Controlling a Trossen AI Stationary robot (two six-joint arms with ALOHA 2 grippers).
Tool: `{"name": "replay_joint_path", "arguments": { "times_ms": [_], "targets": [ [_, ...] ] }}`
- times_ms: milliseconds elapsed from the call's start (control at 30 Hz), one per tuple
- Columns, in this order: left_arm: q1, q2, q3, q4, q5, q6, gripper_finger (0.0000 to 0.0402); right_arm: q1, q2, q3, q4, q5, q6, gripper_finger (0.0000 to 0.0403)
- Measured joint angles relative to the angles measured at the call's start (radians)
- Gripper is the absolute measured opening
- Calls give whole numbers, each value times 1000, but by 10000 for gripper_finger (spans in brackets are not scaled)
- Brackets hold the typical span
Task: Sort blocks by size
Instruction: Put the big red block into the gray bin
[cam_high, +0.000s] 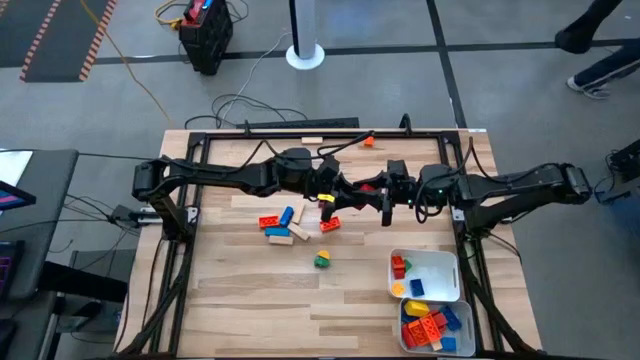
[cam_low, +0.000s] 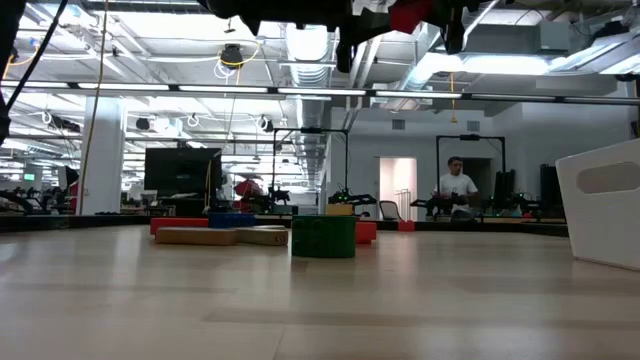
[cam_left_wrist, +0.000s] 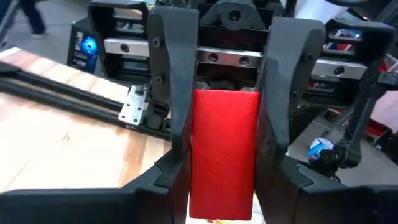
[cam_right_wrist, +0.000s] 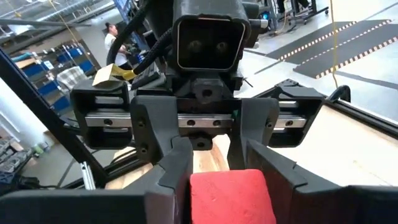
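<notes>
Both end effectors, left (cam_high: 352, 187) and right (cam_high: 372, 187), are clamping one smooth red rectangular block (cam_left_wrist: 224, 152) above the wooden tabletop's (cam_high: 260, 290) twelve o'clock half.

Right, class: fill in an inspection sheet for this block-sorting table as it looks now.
Surface: wooden table, mostly bare.
Job's things: red block held in mid-air; loose blocks near the middle; more blocks in two white trays.
Clutter: nothing seen.
Claws: left claw shut on the red block; right claw meets it there.
Cables: loose cables on the floor behind the table.
Surroundings: person's legs at the far right.
</notes>
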Motion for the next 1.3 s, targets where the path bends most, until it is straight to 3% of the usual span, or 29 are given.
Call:
{"name": "replay_joint_path", "arguments": {
  "times_ms": [300,400,533,633,767,867,1000,1300],
  "targets": [
    [25,-23,1,-138,-34,-19,225,-50,-19,26,-121,-68,-3,154],
    [30,-49,1,-185,-34,17,233,-50,-36,43,-202,-72,-2,154],
    [36,-103,1,-373,-80,64,233,-48,-80,85,-393,-83,16,154],
    [37,-141,1,-528,-144,102,233,-34,-116,103,-548,-152,75,154],
    [46,-174,1,-663,-212,148,233,7,-146,103,-737,-330,229,154],
    [65,-180,1,-696,-218,153,233,90,-143,103,-860,-400,392,154],
    [89,-179,1,-699,-222,145,233,266,-114,84,-939,-413,636,154],
    [113,-179,1,-746,-214,222,233,684,16,-6,-837,-386,1248,169]
  ]
}}
